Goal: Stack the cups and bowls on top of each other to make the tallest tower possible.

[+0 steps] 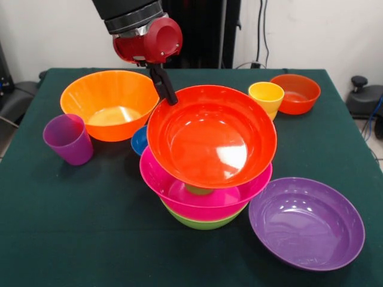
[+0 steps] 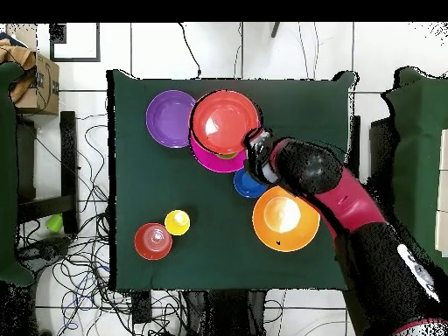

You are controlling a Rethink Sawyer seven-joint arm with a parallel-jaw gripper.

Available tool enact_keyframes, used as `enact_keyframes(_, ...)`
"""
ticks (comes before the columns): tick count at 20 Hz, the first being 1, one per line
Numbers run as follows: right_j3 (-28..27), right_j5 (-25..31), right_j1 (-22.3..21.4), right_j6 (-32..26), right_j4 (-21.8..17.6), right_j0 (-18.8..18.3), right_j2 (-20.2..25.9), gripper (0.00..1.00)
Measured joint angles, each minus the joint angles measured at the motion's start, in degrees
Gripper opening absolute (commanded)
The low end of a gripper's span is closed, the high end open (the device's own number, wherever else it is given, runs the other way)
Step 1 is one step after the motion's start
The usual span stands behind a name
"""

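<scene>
We see the tool (image 1: 167,92) clamped on the far rim of the large red-orange bowl (image 1: 212,136), which sits tilted toward the camera atop the tower (image 1: 203,191). Under it a green cup (image 1: 199,189) peeks out, standing inside the pink bowl (image 1: 179,192), which is nested in the lime green bowl (image 1: 203,222) on the dark green surface (image 1: 90,239). The small blue bowl (image 1: 139,140) is just beside the tower, partly hidden. The large orange bowl (image 1: 111,104) and purple cup (image 1: 69,139) stand on one side, the purple bowl (image 1: 306,223) near the tower on the other. The yellow cup (image 1: 266,98) stands just beside the small red-orange bowl (image 1: 296,94) at the far corner.
</scene>
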Motion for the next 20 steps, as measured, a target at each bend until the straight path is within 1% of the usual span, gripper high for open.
enact_keyframes(5, 0.7, -0.1, -0.2, 0.0, 0.0, -1.0, 0.5, 0.00)
enact_keyframes(13, 2.7, -0.1, -0.5, 0.0, 0.0, -4.0, 1.2, 0.00)
enact_keyframes(20, 3.5, -0.1, -0.3, 0.0, -0.9, -4.5, 1.4, 0.00)
